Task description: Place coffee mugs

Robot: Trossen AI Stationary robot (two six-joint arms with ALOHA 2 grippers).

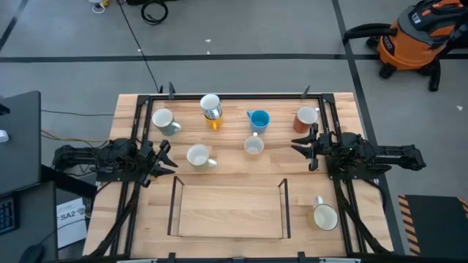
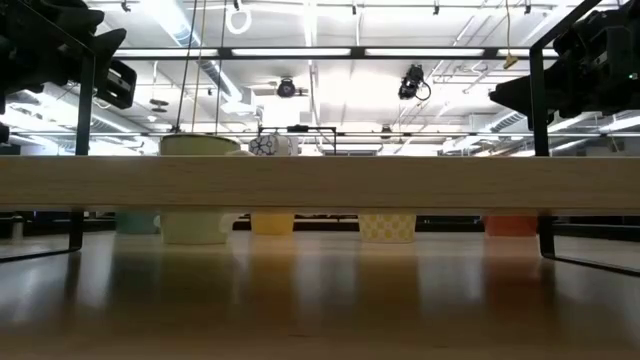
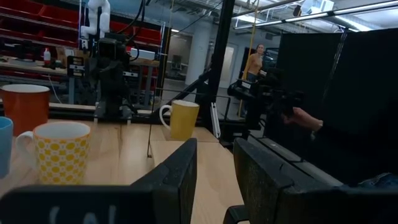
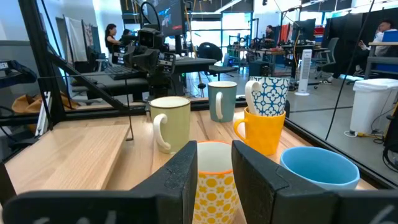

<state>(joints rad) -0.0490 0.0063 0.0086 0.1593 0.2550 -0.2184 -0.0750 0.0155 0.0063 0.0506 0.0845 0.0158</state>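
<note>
Eight coffee mugs (image 1: pixel 254 145) are seen scattered around the raised wooden platform (image 1: pixel 228 210), rigid, glazed, chippable, best pinched at rim or handle; left gripper (image 1: pixel 162 155) and right gripper (image 1: pixel 303 142) are held slightly apart, empty.

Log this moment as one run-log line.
left gripper: empty, parked table's left | right gripper: empty, parked right | mugs: blue mug and others unheld | raised wooden platform: bare

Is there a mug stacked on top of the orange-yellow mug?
Yes, a white mug with a blue pattern sits in the mouth of the orange-yellow mug.
</note>
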